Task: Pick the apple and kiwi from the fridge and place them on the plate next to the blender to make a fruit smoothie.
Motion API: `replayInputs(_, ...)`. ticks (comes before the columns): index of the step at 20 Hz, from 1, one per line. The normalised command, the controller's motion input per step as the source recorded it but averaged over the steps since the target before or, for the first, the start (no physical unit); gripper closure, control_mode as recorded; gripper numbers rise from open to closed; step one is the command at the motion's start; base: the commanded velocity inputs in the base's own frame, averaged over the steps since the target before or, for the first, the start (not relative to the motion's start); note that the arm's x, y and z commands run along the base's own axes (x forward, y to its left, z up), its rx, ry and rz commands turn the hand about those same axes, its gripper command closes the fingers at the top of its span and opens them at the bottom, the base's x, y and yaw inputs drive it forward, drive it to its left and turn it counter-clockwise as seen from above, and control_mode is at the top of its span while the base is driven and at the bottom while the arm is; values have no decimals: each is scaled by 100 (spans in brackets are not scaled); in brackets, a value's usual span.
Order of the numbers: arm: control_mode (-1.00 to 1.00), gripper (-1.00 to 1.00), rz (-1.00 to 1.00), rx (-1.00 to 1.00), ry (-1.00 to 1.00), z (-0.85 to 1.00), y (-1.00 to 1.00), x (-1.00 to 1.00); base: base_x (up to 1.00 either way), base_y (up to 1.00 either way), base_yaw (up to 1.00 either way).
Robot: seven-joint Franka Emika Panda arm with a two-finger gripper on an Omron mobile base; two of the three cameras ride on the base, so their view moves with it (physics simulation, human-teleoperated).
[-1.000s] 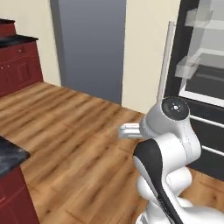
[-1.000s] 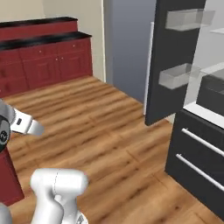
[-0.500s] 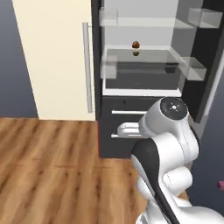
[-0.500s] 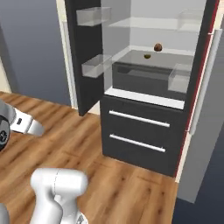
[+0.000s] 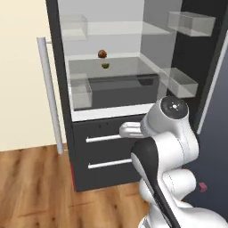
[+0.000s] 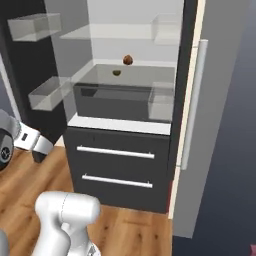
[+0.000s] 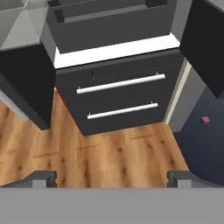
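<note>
Colours at the open fridge
Fridge was dark grey with pale interior; kiwi showed green, the ball above it brown; drawer handles were silver, floor warm wood-grain brown

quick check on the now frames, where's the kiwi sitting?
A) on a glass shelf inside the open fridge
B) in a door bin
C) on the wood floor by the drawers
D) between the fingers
A: the kiwi lies on a glass shelf in the open fridge, just below and in front of a brown round ball; in the hand view the fingers stand apart with nothing between them.
</note>
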Motion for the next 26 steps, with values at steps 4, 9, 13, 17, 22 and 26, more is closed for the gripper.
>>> replayInputs(4,100,-100,0,0,0,0,0,0,100,0,-16)
replayInputs(9,100,-100,0,0,0,0,0,0,94,4,-12)
replayInputs(13,100,-100,0,0,0,0,0,0,78,5,-3)
replayInputs(17,100,-100,0,0,0,0,0,0,68,0,-5)
replayInputs(22,100,-100,0,0,0,0,0,0,60,6,-1)
replayInputs(26,-100,-100,0,0,0,24,-2,74,18,4,0)
